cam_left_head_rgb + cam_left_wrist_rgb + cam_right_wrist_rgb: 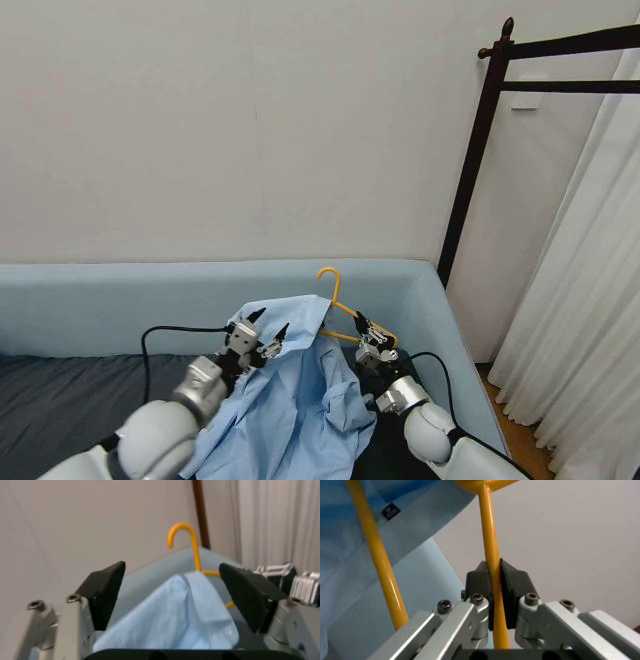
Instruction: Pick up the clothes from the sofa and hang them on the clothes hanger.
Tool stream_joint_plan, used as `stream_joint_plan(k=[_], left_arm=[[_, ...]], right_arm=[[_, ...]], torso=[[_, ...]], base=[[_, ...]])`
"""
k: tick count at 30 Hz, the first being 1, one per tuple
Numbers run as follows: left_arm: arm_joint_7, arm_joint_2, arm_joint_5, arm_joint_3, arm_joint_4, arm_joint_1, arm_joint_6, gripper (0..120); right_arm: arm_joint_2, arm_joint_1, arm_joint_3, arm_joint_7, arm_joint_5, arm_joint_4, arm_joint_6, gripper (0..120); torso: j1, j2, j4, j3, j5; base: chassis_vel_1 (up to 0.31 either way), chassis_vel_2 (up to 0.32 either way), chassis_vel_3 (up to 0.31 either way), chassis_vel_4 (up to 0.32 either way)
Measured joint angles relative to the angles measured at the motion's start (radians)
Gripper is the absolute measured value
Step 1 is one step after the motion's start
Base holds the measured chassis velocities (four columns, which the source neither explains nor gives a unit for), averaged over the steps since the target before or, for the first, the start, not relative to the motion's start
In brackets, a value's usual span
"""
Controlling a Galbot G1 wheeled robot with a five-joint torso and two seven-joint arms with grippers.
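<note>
Fitting shirt (290, 405) onto hanger (337, 296), seemingly: right gripper (372, 343) jaws pinch hanger; left gripper (266, 335) jaws wide, shirt just ahead; next, grasp shirt with left gripper.

Left gripper (270, 324) — raised forward, fingers spread wide. Right gripper (368, 332) — beside it, fingers pinched tight on yellow hanger (488, 528).

Plain off-white wall (250, 130), dark wood clothes rack (463, 190) w/ white curtains (590, 300) (rt side), wood floor (515, 430).
</note>
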Motion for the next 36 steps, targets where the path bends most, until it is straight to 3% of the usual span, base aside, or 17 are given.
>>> stream_joint_plan(k=[1, 2, 6, 7, 9, 10, 12, 13, 16, 17, 21, 25, 36], left_arm=[[0.063, 0.016, -0.037, 0.006, 0.029, -0.04, -0.033, 86], [0.063, 0.016, -0.037, 0.006, 0.029, -0.04, -0.033, 86], [0.392, 0.022, -0.175, 0.166, 0.241, -0.31, -0.094, 99], [0.392, 0.022, -0.175, 0.166, 0.241, -0.31, -0.094, 99], [0.596, -0.03, -0.218, 0.317, 0.407, -0.497, -0.11, 100], [0.638, -0.048, -0.222, 0.352, 0.449, -0.541, -0.111, 100], [0.778, -0.163, -0.25, 0.497, 0.648, -0.734, -0.107, 100], [0.778, -0.163, -0.25, 0.497, 0.648, -0.734, -0.107, 100], [0.904, -0.271, -0.288, 0.633, 0.835, -0.897, -0.071, 100], [0.904, -0.271, -0.288, 0.633, 0.835, -0.897, -0.071, 100], [1.056, -0.339, -0.294, 0.759, 0.969, -1.016, -0.047, 100], [1.118, -0.362, -0.287, 0.808, 1.034, -1.055, -0.041, 100], [1.255, -0.482, -0.196, 0.82, 1.184, -1.051, -0.041, 93]], right_arm=[[-0.002, -0.001, 0.0, 0.0, -0.003, 0.0, 0.003, 4], [-0.002, -0.001, 0.0, 0.0, -0.003, 0.0, 0.003, 4], [-0.015, -0.008, 0.018, 0.0, -0.013, 0.01, 0.01, 4], [-0.015, -0.008, 0.018, 0.0, -0.013, 0.01, 0.01, 4], [-0.021, -0.016, 0.029, 0.0, -0.017, 0.022, 0.012, 4], [-0.024, -0.02, 0.034, 0.0, -0.018, 0.026, 0.012, 4], [-0.039, -0.045, 0.065, 0.0, -0.025, 0.046, 0.015, 4], [-0.039, -0.045, 0.065, 0.0, -0.025, 0.046, 0.015, 4], [-0.056, -0.058, 0.085, 0.0, -0.039, 0.056, 0.025, 4], [-0.056, -0.058, 0.085, 0.0, -0.039, 0.056, 0.025, 4], [-0.056, -0.055, 0.099, -0.001, -0.062, 0.053, 0.042, 4], [-0.054, -0.048, 0.103, -0.002, -0.079, 0.048, 0.054, 4], [-0.058, -0.033, 0.095, -0.022, -0.11, 0.049, 0.085, 4]], torso=[[0.0, 0.0, 0.0002, 0.0, 0.0], [0.0, 0.0, 0.0002, 0.0, 0.0], [0.0, 0.0, -0.0003, 0.0, -0.0002], [0.0, 0.0, -0.0003, 0.0, -0.0002], [0.0, 0.0, 0.0, 0.0, 0.0003], [0.0, 0.0, 0.0001, 0.0, -0.0002], [0.0, 0.0, -0.0012, 0.0, 0.0005], [0.0, 0.0, -0.0012, 0.0, 0.0005], [0.0, 0.0, -0.0017, 0.0, 0.0004], [0.0, 0.0, -0.0017, 0.0, 0.0004], [0.0, 0.0, -0.0003, 0.0, 0.0004], [0.0, 0.0, 0.0003, 0.0, 0.0001], [0.0, 0.0, -0.0002, 0.0, 0.0002]], base=[[0.0, 0.0, 0.0, 0.0], [0.0, 0.0, 0.0, 0.0], [0.0, 0.0, 0.0, 0.0], [0.0, 0.0, 0.0, 0.0], [0.0, 0.0, 0.0, 0.0], [0.0, 0.0, 0.0, 0.0], [0.0, 0.0, 0.0, 0.0], [0.0, 0.0, 0.0, 0.0], [0.0, 0.0, 0.0, 0.0], [0.0, 0.0, 0.0, 0.0], [0.0, 0.0, 0.0, 0.0], [0.0, 0.0, 0.0, 0.0], [0.0, 0.0, 0.0, 0.0]])
